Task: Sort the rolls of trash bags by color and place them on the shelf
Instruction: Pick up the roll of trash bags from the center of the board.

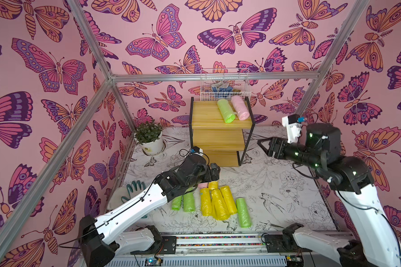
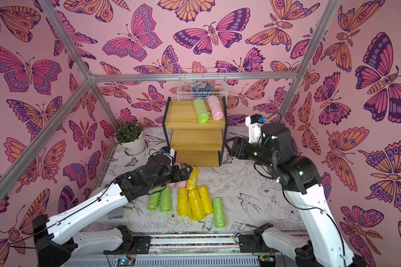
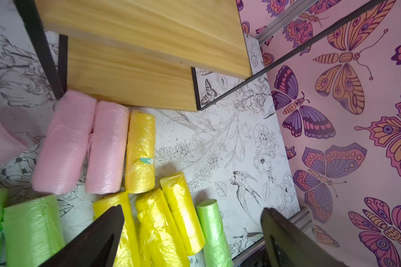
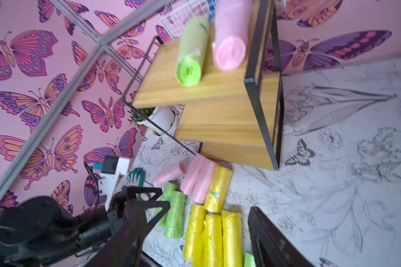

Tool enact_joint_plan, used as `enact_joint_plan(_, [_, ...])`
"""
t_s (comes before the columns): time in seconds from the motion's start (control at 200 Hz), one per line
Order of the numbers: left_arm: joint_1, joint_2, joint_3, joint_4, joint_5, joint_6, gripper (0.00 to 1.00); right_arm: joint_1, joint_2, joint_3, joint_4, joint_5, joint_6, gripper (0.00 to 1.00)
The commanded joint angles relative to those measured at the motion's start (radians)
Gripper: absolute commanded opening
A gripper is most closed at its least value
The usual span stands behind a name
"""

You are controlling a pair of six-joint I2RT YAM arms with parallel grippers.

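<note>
The shelf (image 1: 208, 113) stands at the back of the table. Its top board carries a green roll (image 1: 226, 111) beside a pink roll (image 1: 240, 107); the lower boards (image 3: 130, 76) are bare. Several yellow rolls (image 1: 219, 203) and green rolls (image 1: 243, 212) lie on the table in front. Pink rolls (image 3: 65, 143) lie by the shelf's foot, mostly hidden under my left arm in both top views. My left gripper (image 2: 185, 172) hovers open and empty above them. My right gripper (image 1: 263, 144) hangs open and empty in the air, right of the shelf's middle board.
A white wire basket (image 1: 225, 86) sits behind the shelf's top board. A potted plant (image 1: 149, 138) stands left of the shelf. A teal glove (image 1: 134, 189) lies at the table's left edge under my left arm. Metal frame posts and patterned walls close in three sides.
</note>
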Motion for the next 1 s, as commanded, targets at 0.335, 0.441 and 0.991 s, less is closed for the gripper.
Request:
enact_joint_plan(0.335, [-0.005,0.127,0.05,-0.011,0.142,-0.069,0.94,0.044,-0.362,-0.675,-0.104,-0.043,0.206,0.82])
enact_joint_plan(0.441, [-0.007,0.133,0.047,-0.011,0.138,-0.075,0.94,0.118,-0.41,-0.792,-0.08,-0.041,0.279,0.83])
enact_joint_plan(0.991, [-0.01,0.123,0.023,-0.011,0.107,-0.126,0.93,0.458,-0.19,-1.014,0.235,0.048,0.52,0.8])
